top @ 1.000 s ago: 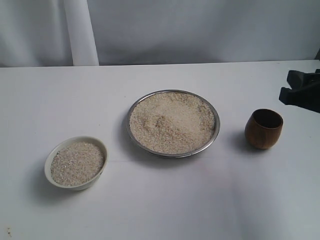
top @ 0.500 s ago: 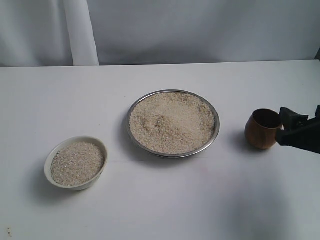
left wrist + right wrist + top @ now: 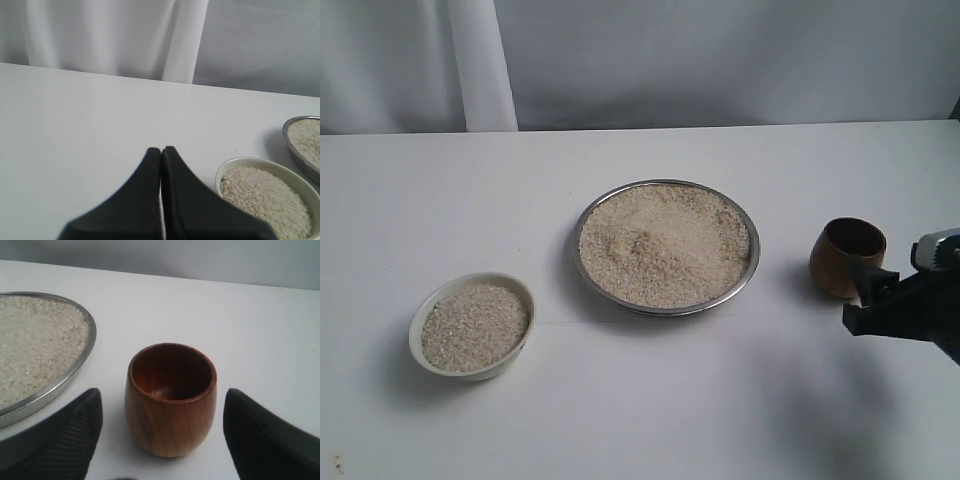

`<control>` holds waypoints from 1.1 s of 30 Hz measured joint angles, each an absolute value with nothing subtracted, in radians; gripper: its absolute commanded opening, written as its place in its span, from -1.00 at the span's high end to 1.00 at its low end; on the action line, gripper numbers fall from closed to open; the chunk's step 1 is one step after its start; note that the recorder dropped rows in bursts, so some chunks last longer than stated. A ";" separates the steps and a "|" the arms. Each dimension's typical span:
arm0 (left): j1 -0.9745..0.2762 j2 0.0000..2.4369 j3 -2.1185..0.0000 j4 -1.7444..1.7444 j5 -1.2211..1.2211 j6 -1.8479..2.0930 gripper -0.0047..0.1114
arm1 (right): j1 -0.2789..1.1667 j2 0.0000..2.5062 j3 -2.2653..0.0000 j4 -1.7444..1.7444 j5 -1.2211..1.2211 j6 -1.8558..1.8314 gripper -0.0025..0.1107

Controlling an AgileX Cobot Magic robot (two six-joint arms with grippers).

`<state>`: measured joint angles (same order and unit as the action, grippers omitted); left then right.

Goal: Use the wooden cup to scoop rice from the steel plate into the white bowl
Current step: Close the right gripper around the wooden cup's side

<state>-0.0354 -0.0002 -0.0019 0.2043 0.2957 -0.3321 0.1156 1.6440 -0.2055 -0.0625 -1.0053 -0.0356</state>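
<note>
The steel plate [image 3: 753, 262] sits mid-table, heaped with rice [image 3: 660, 245]. At the front left stands the white bowl [image 3: 516, 352], also holding rice [image 3: 475, 325]. The wooden cup [image 3: 840, 258] stands upright and empty to the right of the plate. My right gripper [image 3: 860, 296] is open just in front of the cup. In the right wrist view the cup [image 3: 170, 415] sits between the spread fingers [image 3: 75, 435], touching neither. My left gripper [image 3: 161, 150] is shut on nothing above bare table, with the bowl [image 3: 235, 166] beside it. The exterior view does not show it.
A white curtain hangs behind the table's far edge [image 3: 640, 127]. The plate's rim [image 3: 86, 355] lies close to the cup's left side, with a narrow gap of table between them.
My right gripper has come in from the far right edge, moving down and slightly left, and now sits open just in front of the wooden cup. Plate, bowl and cup have not moved.
</note>
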 measured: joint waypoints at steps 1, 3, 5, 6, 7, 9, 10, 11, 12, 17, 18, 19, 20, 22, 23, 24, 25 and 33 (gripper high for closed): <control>-0.035 0.000 -0.002 0.204 0.296 -0.332 0.92 | 0.116 1.660 -0.205 -0.067 -1.020 -0.036 -0.16; -0.035 0.000 -0.002 0.204 0.296 -0.332 0.92 | 0.116 1.677 -0.205 -0.075 -1.040 -0.034 -0.16; -0.035 0.000 -0.002 0.204 0.296 -0.332 0.92 | 0.116 1.679 -0.205 -0.079 -1.056 -0.034 -0.16; -0.035 0.000 -0.002 0.204 0.296 -0.332 0.92 | 0.116 1.679 -0.205 -0.079 -1.063 -0.034 -0.16; -0.035 0.000 -0.002 0.204 0.296 -0.332 0.92 | 0.116 1.679 -0.205 -0.079 -1.067 -0.031 -0.16; -0.035 0.000 -0.002 0.204 0.296 -0.332 0.92 | 0.116 1.679 -0.205 -0.079 -1.073 -0.031 -0.16; -0.035 0.000 -0.002 0.204 0.296 -0.332 0.92 | 0.116 1.679 -0.205 -0.079 -1.075 -0.031 -0.16; -0.035 0.000 -0.002 0.204 0.296 -0.332 0.92 | 0.116 1.679 -0.205 -0.079 -1.082 -0.031 -0.16; -0.035 0.000 -0.002 0.204 0.296 -0.332 0.92 | 0.116 1.679 -0.205 -0.079 -1.087 -0.031 -0.16; -0.035 0.000 -0.002 0.204 0.296 -0.332 0.92 | 0.116 1.679 -0.205 -0.098 -1.092 -0.042 -0.60; -0.035 0.000 -0.002 0.204 0.296 -0.332 0.92 | 0.116 1.679 -0.205 -0.096 -1.092 -0.049 -0.70; -0.035 0.000 -0.002 0.204 0.296 -0.332 0.92 | 0.116 1.679 -0.205 -0.090 -1.092 -0.053 -0.80; -0.035 0.000 -0.002 0.204 0.296 -0.332 0.92 | 0.116 1.679 -0.205 -0.078 -1.093 -0.057 -0.91; -0.035 0.000 -0.002 0.204 0.296 -0.332 0.92 | 0.116 1.679 -0.205 -0.042 -1.091 -0.057 -0.90; -0.035 0.000 -0.002 0.204 0.296 -0.332 0.92 | 0.116 1.679 -0.205 -0.030 -1.087 -0.052 -0.90; -0.035 0.000 -0.002 0.204 0.296 -0.332 0.92 | 0.116 1.679 -0.205 -0.022 -1.079 -0.042 -0.90; -0.035 0.000 -0.002 0.204 0.296 -0.332 0.92 | 0.116 1.679 -0.205 -0.020 -1.074 -0.036 -0.90; -0.035 0.000 -0.002 0.204 0.296 -0.332 0.92 | 0.116 1.689 -0.205 -0.034 -1.071 -0.024 -0.90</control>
